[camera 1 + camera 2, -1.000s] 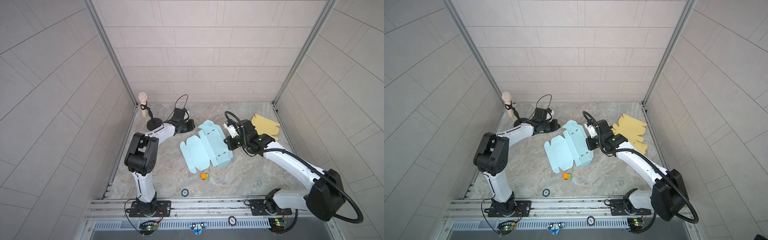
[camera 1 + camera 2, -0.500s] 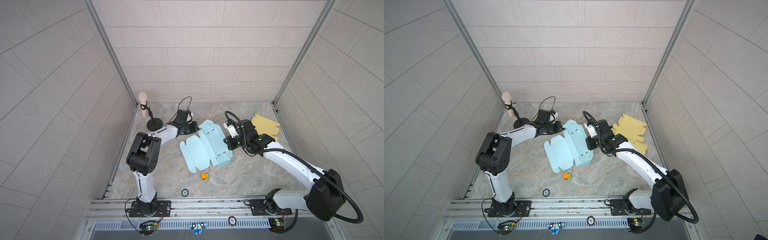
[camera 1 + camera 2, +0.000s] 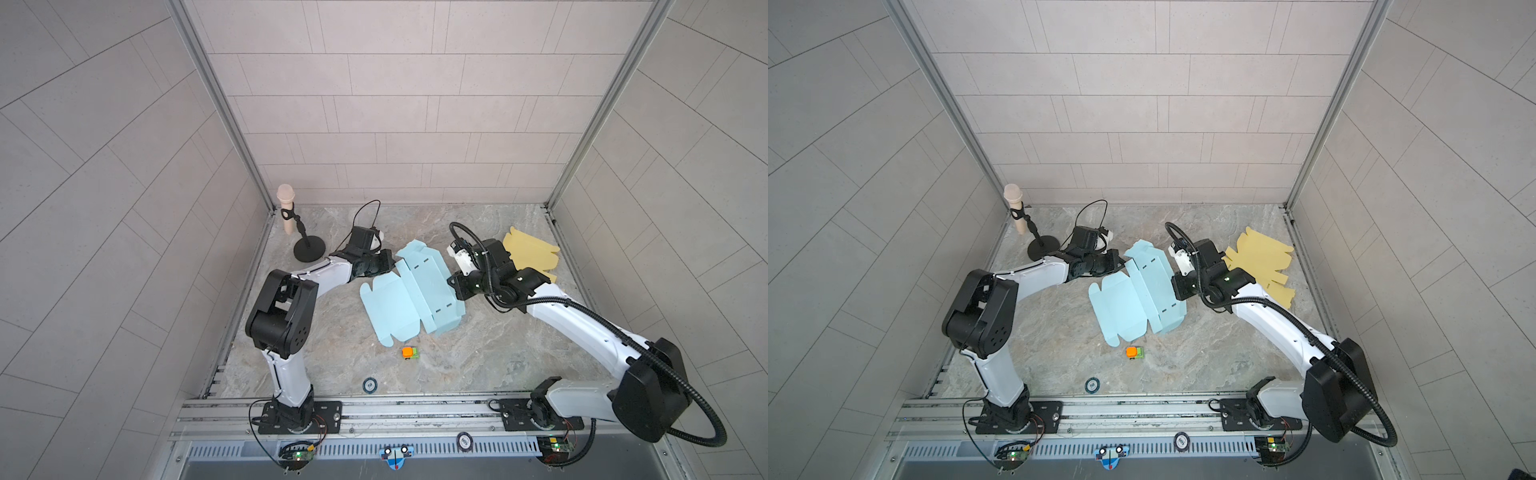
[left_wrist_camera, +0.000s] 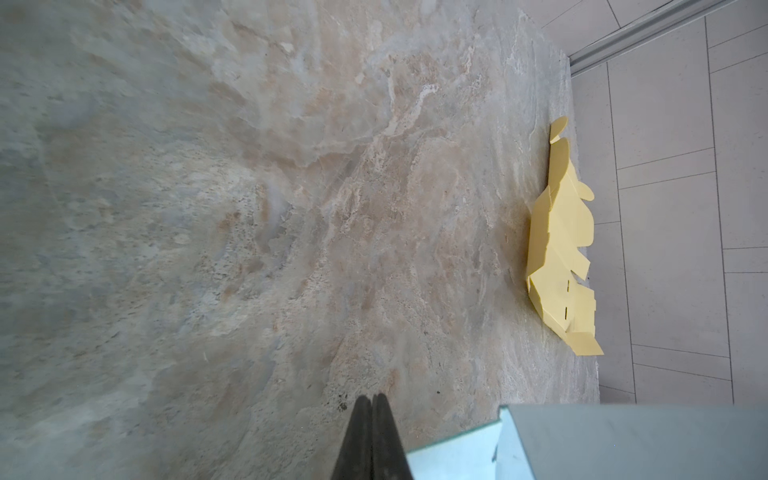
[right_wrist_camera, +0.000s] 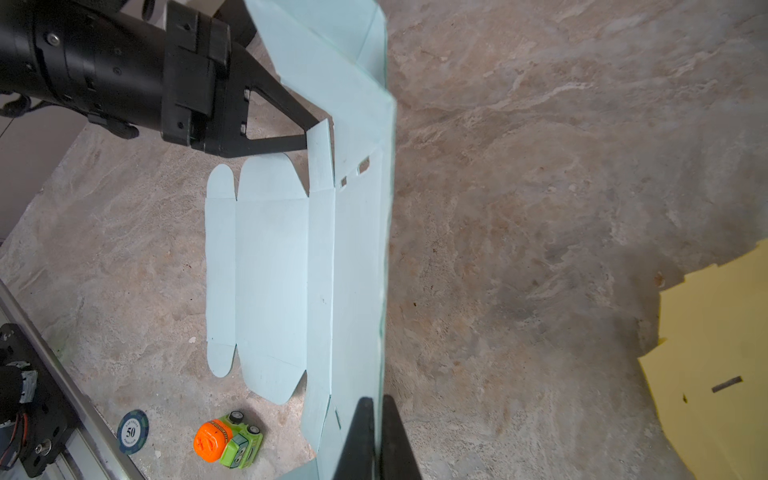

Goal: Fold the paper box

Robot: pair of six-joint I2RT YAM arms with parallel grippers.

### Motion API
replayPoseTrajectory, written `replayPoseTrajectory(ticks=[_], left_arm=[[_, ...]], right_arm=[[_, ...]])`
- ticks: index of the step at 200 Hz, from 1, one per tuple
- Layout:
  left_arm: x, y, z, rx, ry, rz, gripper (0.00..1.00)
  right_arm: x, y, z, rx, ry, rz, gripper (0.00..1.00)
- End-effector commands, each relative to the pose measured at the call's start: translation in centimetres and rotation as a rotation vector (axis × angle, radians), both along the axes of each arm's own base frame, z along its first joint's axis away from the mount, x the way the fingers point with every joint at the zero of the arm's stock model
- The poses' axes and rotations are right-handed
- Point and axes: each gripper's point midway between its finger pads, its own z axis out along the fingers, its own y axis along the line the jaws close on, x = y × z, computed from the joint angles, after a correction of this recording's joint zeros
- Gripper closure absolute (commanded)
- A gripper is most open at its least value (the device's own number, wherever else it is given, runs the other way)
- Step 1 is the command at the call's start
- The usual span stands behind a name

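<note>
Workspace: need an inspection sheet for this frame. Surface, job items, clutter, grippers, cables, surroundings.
Surface: marbled stone-look tabletop, no spills seen.
Job's things: light blue box blank, mostly flat, with the panel on the right arm's side raised. Yellow box blank, lying near the far right corner.
Clutter: orange-and-green toy truck; poker chip; microphone on a stand.
Grippers: left gripper has its fingers shut, tips at the blue blank's edge, no grip seen. Right gripper has its fingers shut on the raised panel's edge.
Cables: thin black cable looped at the left wrist; corrugated black hose along the right arm.
Surroundings: grey tiled walls; metal rail along the near edge.
</note>
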Motion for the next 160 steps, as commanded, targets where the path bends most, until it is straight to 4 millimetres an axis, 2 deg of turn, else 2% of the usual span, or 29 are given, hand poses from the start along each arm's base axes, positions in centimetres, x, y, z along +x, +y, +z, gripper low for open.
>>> replayPoseTrajectory(ticks=[1,44,160], left_arm=[[0.5,-0.3,1.1,-0.030,-0.029,-0.002,1.00],[0.9,-1.2,1.7,-0.061,-0.039,-0.029,1.00],[-3.1,-3.1,2.6,-0.074,-0.055,-0.104,1.00]], right_arm=[[0.0,0.1,1.7,0.021,-0.054,0.007,1.00],[-0.2,0.0,1.7,0.016,-0.057,0.006,1.00],[0.3,-0.4,1.2,-0.019,-0.056,-0.009,1.00]])
